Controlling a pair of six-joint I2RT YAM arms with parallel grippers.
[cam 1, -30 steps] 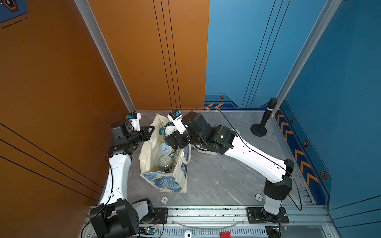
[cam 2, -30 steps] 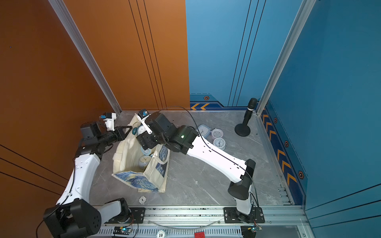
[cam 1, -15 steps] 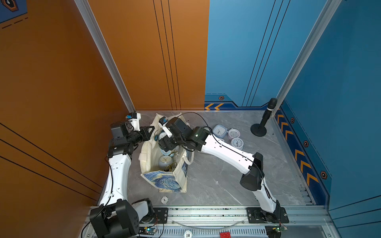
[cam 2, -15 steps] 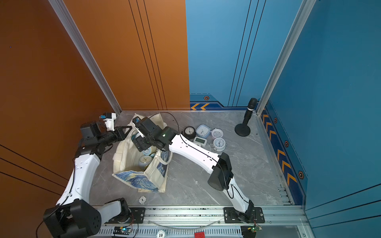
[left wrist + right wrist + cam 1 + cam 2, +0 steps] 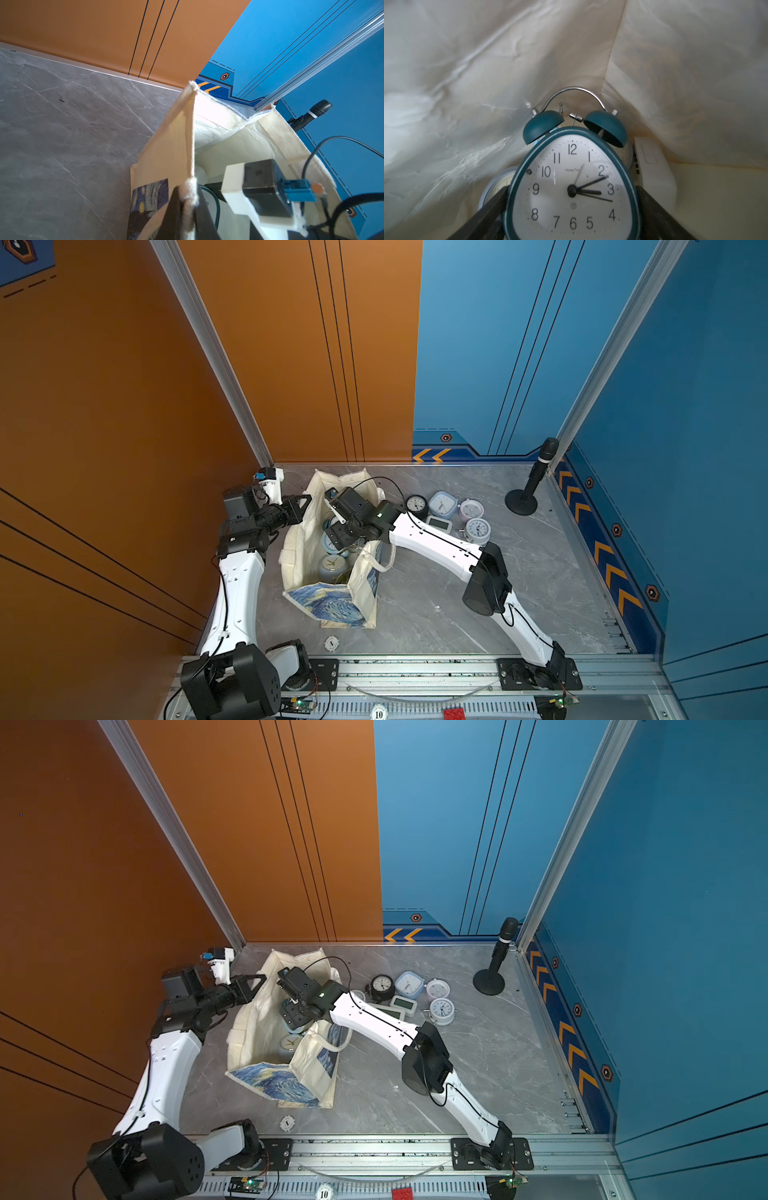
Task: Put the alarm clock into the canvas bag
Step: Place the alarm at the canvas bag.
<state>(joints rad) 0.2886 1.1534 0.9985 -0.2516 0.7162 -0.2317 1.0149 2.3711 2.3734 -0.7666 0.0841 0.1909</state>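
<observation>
The canvas bag (image 5: 328,605) (image 5: 278,1081) stands open at the left of the table, its starry print on the near end. My left gripper (image 5: 305,502) (image 5: 259,979) (image 5: 188,199) is shut on the bag's frayed rim (image 5: 189,187) and holds that side up. My right gripper (image 5: 338,537) (image 5: 293,1017) (image 5: 572,199) is down inside the bag, shut on a teal twin-bell alarm clock (image 5: 571,187) with a white face. In the right wrist view the bag's cream lining (image 5: 488,62) surrounds the clock. The dark fingers (image 5: 496,205) press on both of the clock's sides.
Inside the bag lie a pale blue clock (image 5: 332,564) (image 5: 496,187) and a white box-shaped one (image 5: 652,164). Several more clocks (image 5: 443,504) sit on the table right of the bag. A black microphone stand (image 5: 524,497) is at the back right. A white disc (image 5: 331,643) lies near the front edge.
My right arm has come down from above the bag and its gripper has sunk into the bag's mouth with the clock. The left gripper and the bag's rim have stayed in place.
</observation>
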